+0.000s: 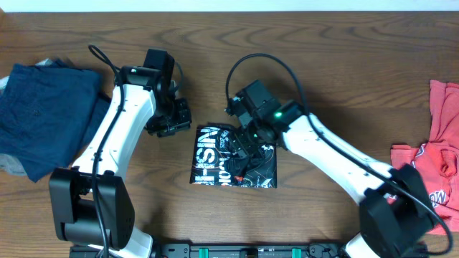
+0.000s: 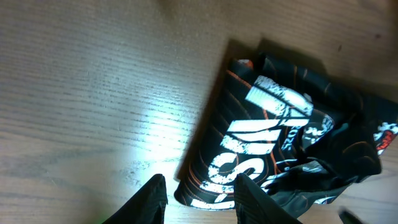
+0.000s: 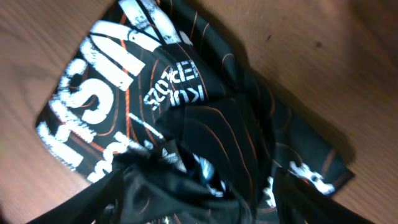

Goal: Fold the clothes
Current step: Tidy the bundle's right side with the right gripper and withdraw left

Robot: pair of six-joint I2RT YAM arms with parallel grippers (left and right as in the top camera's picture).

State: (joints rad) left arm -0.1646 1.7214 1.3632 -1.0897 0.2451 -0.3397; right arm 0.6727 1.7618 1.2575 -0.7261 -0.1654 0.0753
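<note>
The overhead view is lit evenly from above, and the counter (image 1: 323,43) is shown in a warm brown; only soft, short shadows are cast on it. This picture is sharp. In the left wrist view a bright patch of glare is seen on the wood at the middle left, and the wood is dimmer towards the edges. The left hand (image 2: 200,180) at the lower edge is dark but in focus. In the right wrist view the black shirt (image 3: 205,124) is lit dimly; its white lettering is slightly smeared, and the lower folds are lost in shadow.
</note>
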